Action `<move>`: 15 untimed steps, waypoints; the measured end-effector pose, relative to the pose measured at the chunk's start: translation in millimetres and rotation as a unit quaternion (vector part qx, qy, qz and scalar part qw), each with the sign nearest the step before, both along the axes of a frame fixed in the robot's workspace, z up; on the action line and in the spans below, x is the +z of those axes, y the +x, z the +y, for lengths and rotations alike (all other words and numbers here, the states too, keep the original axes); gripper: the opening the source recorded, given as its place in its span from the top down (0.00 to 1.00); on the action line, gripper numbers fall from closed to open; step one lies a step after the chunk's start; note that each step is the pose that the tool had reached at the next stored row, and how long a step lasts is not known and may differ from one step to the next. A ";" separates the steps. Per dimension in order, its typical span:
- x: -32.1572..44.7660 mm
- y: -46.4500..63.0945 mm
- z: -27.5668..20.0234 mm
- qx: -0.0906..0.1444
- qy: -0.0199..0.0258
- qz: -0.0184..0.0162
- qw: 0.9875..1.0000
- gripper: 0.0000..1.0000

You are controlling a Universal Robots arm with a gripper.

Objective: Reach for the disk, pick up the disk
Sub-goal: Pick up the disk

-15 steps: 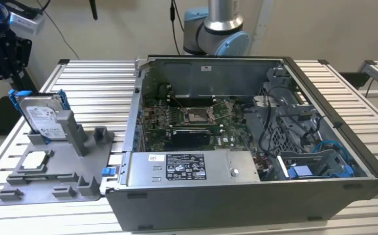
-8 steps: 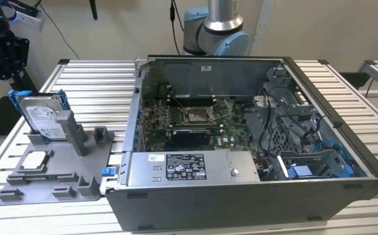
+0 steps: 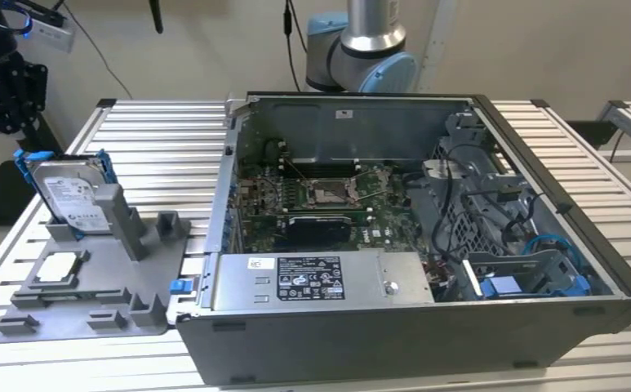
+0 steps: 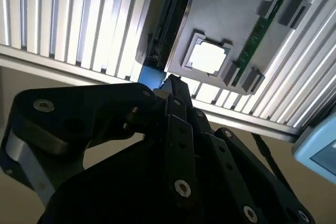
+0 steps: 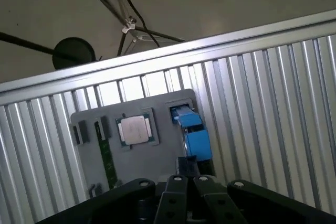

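Reach step; the hand [image 5: 188, 178] is not on the disk [image 3: 70, 192] yet. The disk stands on edge in a slot of the grey fixture [image 3: 103, 282], on the slatted tabletop [image 3: 157, 139] at the exterior view's left of the open computer case [image 3: 402, 245]. It has a blue bracket round it, and its label faces near. The hand hangs above the fixture, and the first wrist view looks down on the disk's thin top edge. The hand is closed.

My judgement for a good grasp:
- centre over that top edge
- square the hand across the two flat faces
- come straight down, clear of the grey post [image 3: 122, 214] just beside the disk
- pull straight up out of the slot, no tilt

The square chip [image 5: 135, 129] lying near is not the target.
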State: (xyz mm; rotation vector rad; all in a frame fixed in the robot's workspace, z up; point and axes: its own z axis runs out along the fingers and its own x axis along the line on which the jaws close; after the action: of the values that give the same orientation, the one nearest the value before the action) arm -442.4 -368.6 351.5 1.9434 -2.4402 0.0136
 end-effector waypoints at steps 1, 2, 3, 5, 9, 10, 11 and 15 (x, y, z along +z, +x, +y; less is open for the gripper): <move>0.0 0.0 0.0 0.000 0.000 0.000 1.000 0.00; -0.3 0.0 0.3 0.000 0.000 0.000 1.000 0.00; -0.7 0.0 1.1 0.000 0.000 0.000 1.000 0.00; -2.4 0.0 3.2 0.002 0.000 0.000 1.000 0.00; -6.9 -1.3 5.0 0.014 0.001 -0.001 1.000 0.00; -8.1 -1.6 5.0 0.020 0.001 -0.002 1.000 0.00; -9.3 -1.7 5.0 0.027 0.002 -0.002 1.000 0.00; -14.6 -1.9 5.1 0.053 0.002 -0.002 0.999 0.00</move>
State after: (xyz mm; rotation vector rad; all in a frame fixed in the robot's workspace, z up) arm -444.2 -363.5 336.9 2.0734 -2.3382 0.0142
